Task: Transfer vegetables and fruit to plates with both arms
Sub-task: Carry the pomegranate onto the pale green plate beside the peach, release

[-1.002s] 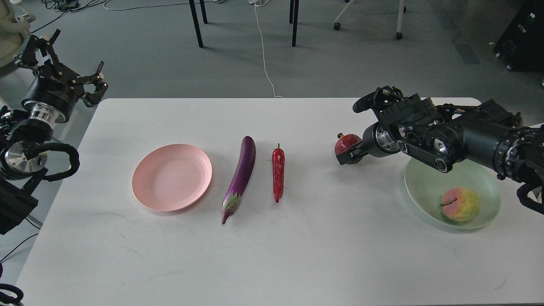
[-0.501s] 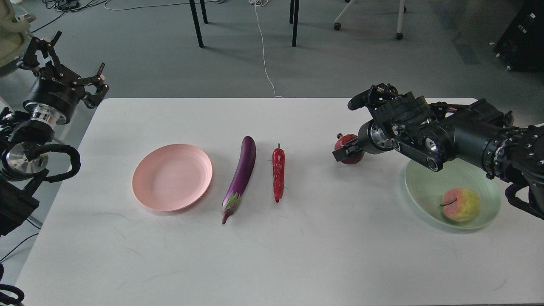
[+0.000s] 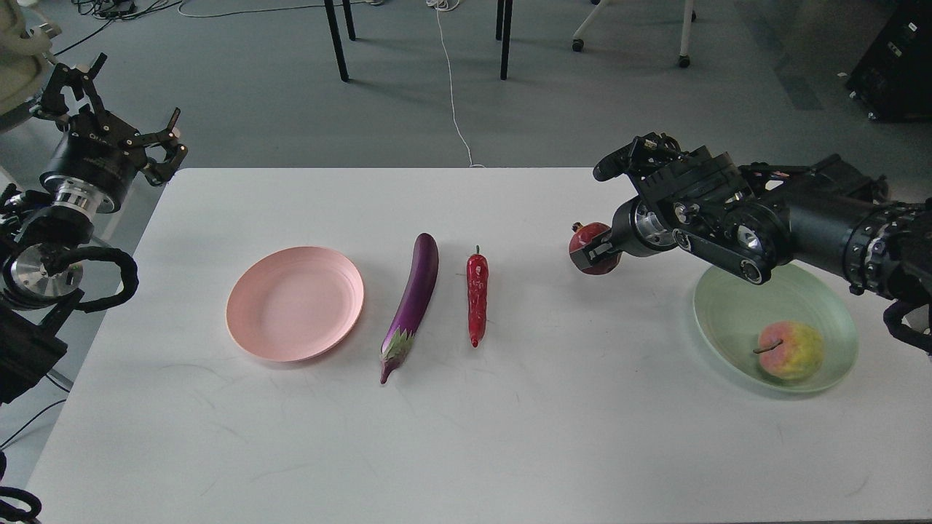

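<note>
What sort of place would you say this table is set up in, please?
Probably a robotics lab or office workspace: a plain white table on grey carpet, loose cables trailing across the floor, and wheeled chair legs behind.

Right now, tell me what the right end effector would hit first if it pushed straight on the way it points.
The right end effector points leftward and is already at the pomegranate, seemingly gripping it. Beyond lies the red chili pepper, though height is unclear.
</note>
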